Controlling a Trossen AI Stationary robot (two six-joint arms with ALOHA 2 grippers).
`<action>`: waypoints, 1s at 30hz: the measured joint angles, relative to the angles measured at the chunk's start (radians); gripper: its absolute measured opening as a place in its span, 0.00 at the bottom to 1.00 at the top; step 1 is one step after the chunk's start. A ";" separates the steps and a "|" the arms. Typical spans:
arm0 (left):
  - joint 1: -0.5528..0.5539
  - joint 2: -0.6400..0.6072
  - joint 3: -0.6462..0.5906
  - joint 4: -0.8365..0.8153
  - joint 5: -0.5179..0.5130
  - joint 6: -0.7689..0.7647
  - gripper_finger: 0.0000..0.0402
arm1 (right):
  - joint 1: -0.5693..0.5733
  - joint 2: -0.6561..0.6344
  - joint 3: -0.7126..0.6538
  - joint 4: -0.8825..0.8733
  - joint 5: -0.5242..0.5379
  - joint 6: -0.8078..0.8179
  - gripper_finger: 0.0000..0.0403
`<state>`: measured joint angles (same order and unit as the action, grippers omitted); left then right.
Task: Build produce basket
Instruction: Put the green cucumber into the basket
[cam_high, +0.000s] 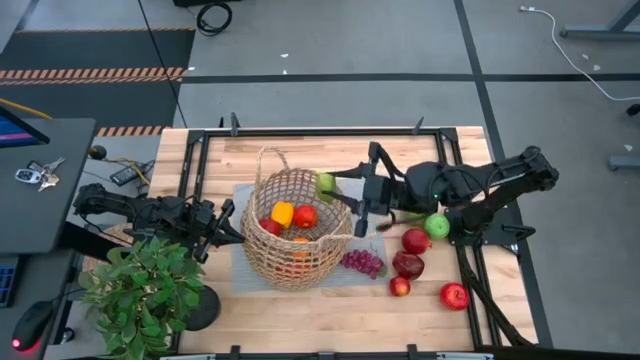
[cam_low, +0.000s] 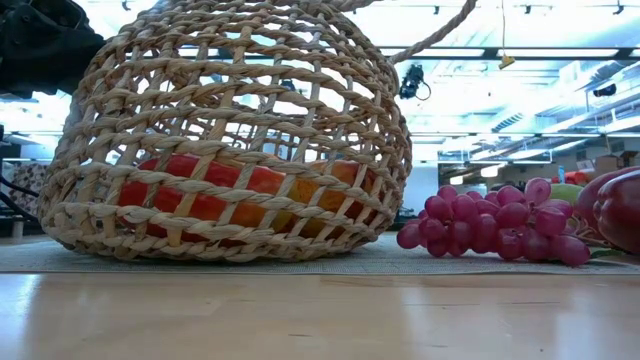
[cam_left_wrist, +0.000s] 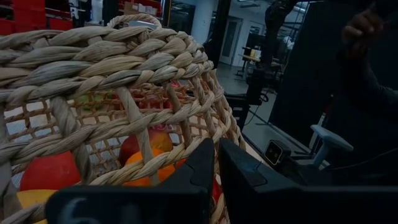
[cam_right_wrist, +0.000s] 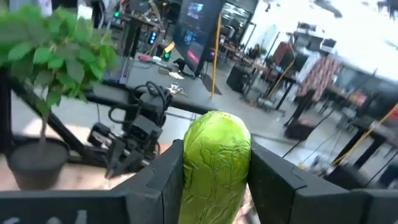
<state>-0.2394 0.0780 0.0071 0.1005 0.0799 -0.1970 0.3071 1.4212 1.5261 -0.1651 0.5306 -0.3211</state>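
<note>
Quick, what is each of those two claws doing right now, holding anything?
Left end effector: shut, empty, beside the wall of the tan wicker basket.
Right end effector: shut on a green pear, above the basket rim.

Even overhead light; ceiling lamps (cam_low: 520, 52) glare at upper right of the low view. Left wrist view dim; right wrist background blurred.

Grey floor (cam_high: 400, 40), striped hazard tape (cam_high: 90, 73)

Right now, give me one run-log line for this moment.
right gripper: shut on green pear, over basket rim | left gripper: shut at basket wall
</note>
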 joint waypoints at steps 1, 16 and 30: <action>0.000 0.000 0.000 0.000 0.000 0.000 0.07 | 0.007 0.000 0.000 -0.002 0.001 -0.038 0.39; 0.000 0.000 0.000 0.000 0.000 0.000 0.07 | 0.080 0.001 -0.039 -0.075 0.001 -0.611 0.39; 0.000 0.000 0.000 0.000 0.000 0.000 0.08 | 0.051 0.001 -0.042 -0.051 -0.112 -0.371 0.39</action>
<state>-0.2392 0.0780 0.0068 0.1005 0.0799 -0.1970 0.3581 1.4223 1.4837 -0.2166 0.4182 -0.6924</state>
